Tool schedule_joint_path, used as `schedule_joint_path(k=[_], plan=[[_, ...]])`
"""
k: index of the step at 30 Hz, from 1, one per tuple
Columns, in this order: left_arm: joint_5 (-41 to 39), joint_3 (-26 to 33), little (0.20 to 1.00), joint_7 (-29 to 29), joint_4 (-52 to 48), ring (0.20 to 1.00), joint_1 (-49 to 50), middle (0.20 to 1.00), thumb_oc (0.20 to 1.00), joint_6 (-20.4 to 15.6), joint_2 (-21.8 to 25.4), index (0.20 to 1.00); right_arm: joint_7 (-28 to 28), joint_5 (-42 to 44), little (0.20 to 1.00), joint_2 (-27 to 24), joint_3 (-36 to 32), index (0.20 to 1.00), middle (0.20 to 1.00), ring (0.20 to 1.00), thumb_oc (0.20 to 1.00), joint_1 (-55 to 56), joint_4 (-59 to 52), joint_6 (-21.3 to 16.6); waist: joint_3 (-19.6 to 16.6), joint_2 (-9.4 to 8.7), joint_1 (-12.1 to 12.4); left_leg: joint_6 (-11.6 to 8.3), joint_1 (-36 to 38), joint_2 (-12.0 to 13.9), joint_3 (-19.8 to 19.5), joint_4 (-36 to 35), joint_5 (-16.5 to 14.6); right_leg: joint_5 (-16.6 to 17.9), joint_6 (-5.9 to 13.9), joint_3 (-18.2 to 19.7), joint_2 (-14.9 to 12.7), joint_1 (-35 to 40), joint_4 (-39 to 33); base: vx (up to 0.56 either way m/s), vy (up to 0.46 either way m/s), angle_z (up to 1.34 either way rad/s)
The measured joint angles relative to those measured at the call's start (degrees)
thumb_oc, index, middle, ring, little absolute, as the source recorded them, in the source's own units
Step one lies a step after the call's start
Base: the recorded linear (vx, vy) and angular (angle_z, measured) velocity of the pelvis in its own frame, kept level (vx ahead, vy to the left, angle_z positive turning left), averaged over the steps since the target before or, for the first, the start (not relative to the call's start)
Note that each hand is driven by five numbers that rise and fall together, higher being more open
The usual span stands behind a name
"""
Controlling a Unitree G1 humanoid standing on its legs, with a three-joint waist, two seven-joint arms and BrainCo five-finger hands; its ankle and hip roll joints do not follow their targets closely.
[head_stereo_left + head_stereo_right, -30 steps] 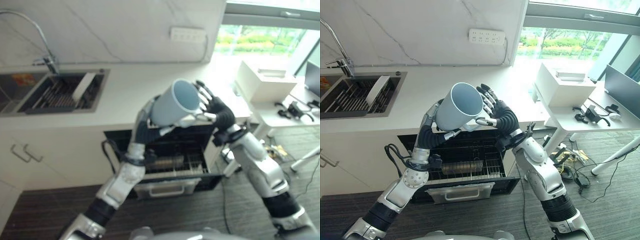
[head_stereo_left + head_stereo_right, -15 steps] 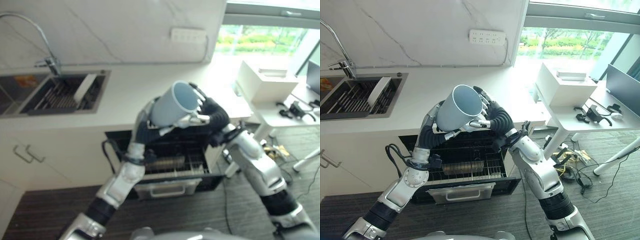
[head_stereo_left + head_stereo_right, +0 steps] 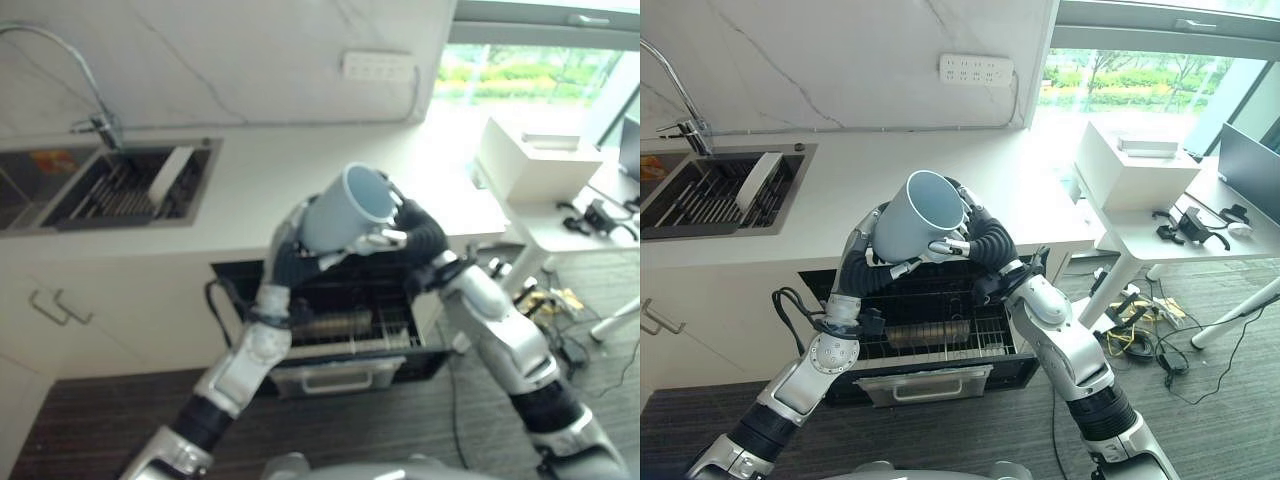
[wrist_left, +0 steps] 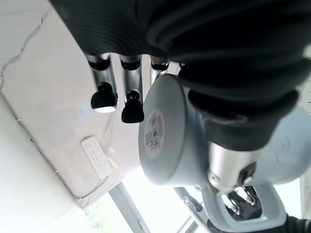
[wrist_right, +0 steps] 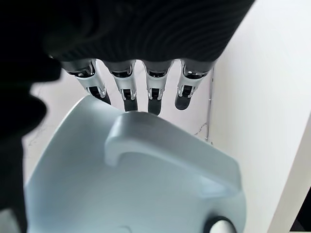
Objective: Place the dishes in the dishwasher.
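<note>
A pale blue-grey mug (image 3: 920, 215) is held up, tilted, above the open dishwasher (image 3: 925, 381), mouth toward me. My left hand (image 3: 868, 265) is shut on it from below and from the left; the left wrist view has the mug's base (image 4: 163, 128) against that hand's fingers (image 4: 130, 92). My right hand (image 3: 985, 240) is open against the mug's right side, fingers straight behind the rim. Its wrist view has the mug's handle (image 5: 165, 145) just below the straight fingers (image 5: 154, 90). The dishwasher's wire rack (image 3: 970, 330) is pulled out under both hands.
A sink (image 3: 670, 228) with a grid and a leaning white plate (image 3: 753, 182) is set into the white counter (image 3: 1030, 190) at the left, under a faucet (image 3: 680, 95). To the right stand a white box (image 3: 1135, 165) and a desk (image 3: 1200, 240).
My right hand has moved left to the mug, and its fingers now lie behind the rim. The mug has stayed in the left hand, hardly moved.
</note>
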Motion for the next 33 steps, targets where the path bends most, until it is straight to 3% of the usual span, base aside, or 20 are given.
schedule_joint_path(k=[12, 33], plan=[[0.0, -1.8, 0.2, 1.6, 0.1, 0.2, -0.1, 0.2, 0.2, -0.1, -0.4, 0.2, 0.2, 4.4, 1.0, 0.4, 1.9, 1.0, 1.0, 1.0, 1.0, 0.0, 0.8, 2.6, 0.7, -0.84, 0.1, 0.0, 0.1, -0.1, -0.4, -0.4, 0.0, 0.0, 0.02, -1.0, 0.1, 0.8, -1.0, 0.0, 0.002, 0.03], [2.2, -3.8, 0.2, 2.7, 1.4, 0.2, -1.8, 0.2, 0.2, -1.4, -0.2, 0.2, -1.2, 6.7, 1.0, 0.4, 1.9, 1.0, 1.0, 1.0, 1.0, -0.1, 0.8, 1.4, 1.2, -0.56, 0.0, 0.0, 0.5, -0.1, -0.2, -0.4, 0.0, 0.0, 0.02, -0.8, 0.1, 0.8, -1.0, 0.0, 0.0, 0.0]])
